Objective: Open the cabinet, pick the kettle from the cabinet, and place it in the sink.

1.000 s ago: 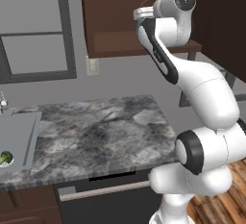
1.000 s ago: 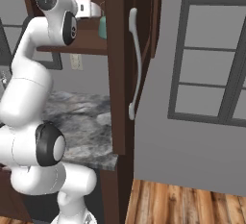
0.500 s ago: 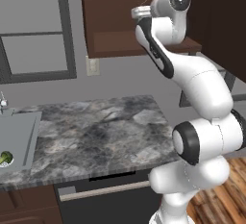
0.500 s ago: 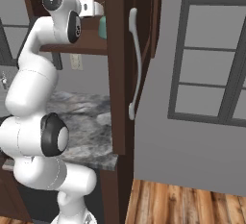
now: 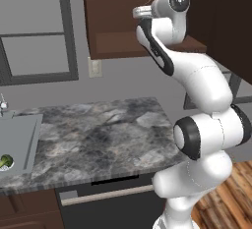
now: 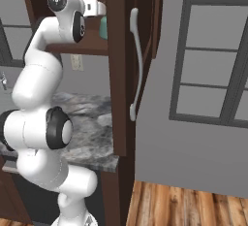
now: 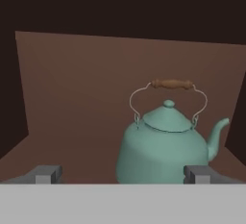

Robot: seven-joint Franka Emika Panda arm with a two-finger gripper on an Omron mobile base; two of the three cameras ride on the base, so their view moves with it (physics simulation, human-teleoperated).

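Inside one open cabinet (image 7: 72, 88), one teal kettle (image 7: 166, 151) is sitting upright; the gripper (image 7: 122, 174) is spreading wide, holding nothing.

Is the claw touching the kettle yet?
Apart. In the hand view, the open claw has both fingertips short of the kettle, which stands untouched further in.

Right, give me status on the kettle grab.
Gripper open, inside the cabinet, door swung open. Kettle upright on the shelf just ahead, right of centre, not gripped. Nothing in between.
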